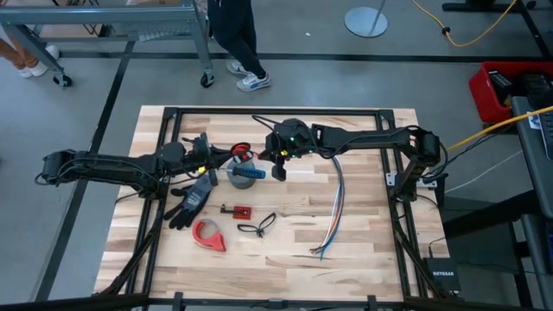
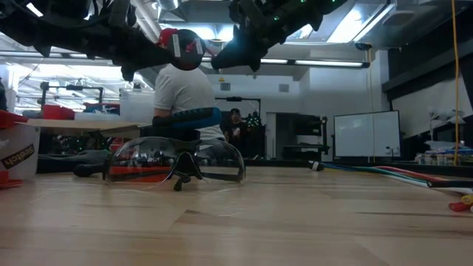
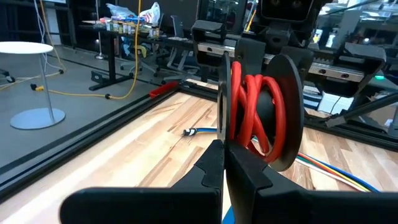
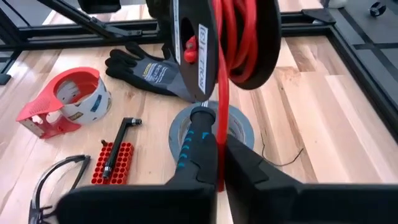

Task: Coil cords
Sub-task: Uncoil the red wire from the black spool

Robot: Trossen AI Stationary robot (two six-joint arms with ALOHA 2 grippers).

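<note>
Nearest to us, the left end effector (image 3: pixel 224 163) is clenched on the black rim of a small black plastic spool (image 3: pixel 258 109) wound with the thin red cord (image 3: pixel 255 102). We judge that it grips the flange edge so the spool stays upright in the air with its winding groove exposed. In the right wrist view, the right end effector (image 4: pixel 219 163) has its fingers closed on a straight run of the same red cord (image 4: pixel 219 118), which rises taut from the fingers up into the spool (image 4: pixel 217 43). Pinching the free strand while the other arm steadies the spool seems meant to keep tension on the cord as it is guided into the coil.

From above, both end effectors meet over the far middle of the light wooden bench (image 1: pixel 363 250), with the red coil (image 1: pixel 241 150) raised between them, not resting on the wood.

Just below them lies a grey tape roll (image 4: pixel 211 134) with a blue-handled black tool (image 4: pixel 194 146) across it. Near it sit a dark work glove (image 1: pixel 192 200), a red tape dispenser (image 1: pixel 208 234), a red holder of bits (image 1: pixel 239 210) and clear safety glasses (image 2: pixel 177 162). A long multicoloured wire bundle (image 1: pixel 333 207) stretches apart on the right side.

Beyond the bench, a person in a white shirt (image 2: pixel 185 92) sits facing away.
</note>
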